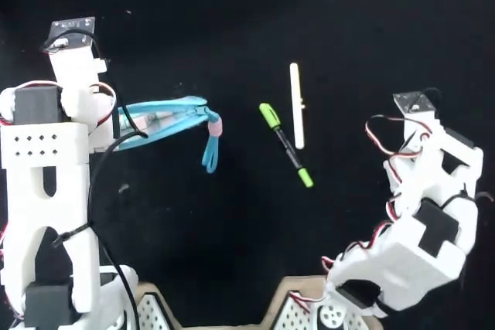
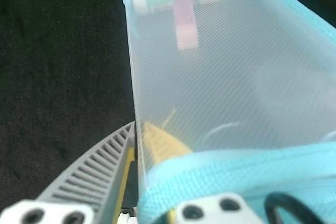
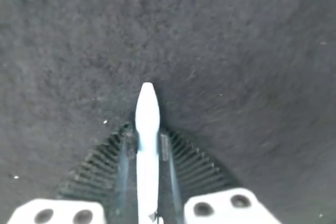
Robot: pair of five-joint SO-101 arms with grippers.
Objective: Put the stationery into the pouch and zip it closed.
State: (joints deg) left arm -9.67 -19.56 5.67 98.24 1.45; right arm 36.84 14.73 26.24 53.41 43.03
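Pouch (image 1: 166, 119), teal see-through one, runs sideways. One end is clamped tight in the left gripper (image 2: 134, 148), and the strap (image 1: 210, 147) end points at the pens. Green highlighter (image 1: 285, 144) lies diagonal near that end, with a white pen (image 1: 297, 106) just past it. Right gripper (image 3: 147, 103) is well off from the pouch, jaws closing on another white pen.

The table (image 1: 232, 253) is topped with a black surface. A white pen (image 1: 296, 106) and a green-capped marker (image 1: 285, 144) are laid near its middle, just beside each other, the marker slanted. A pouch (image 1: 166, 117) is seen well apart to their left, its strap trailing toward the surface; it is held in the left gripper, but whether it rests on the table cannot be told.
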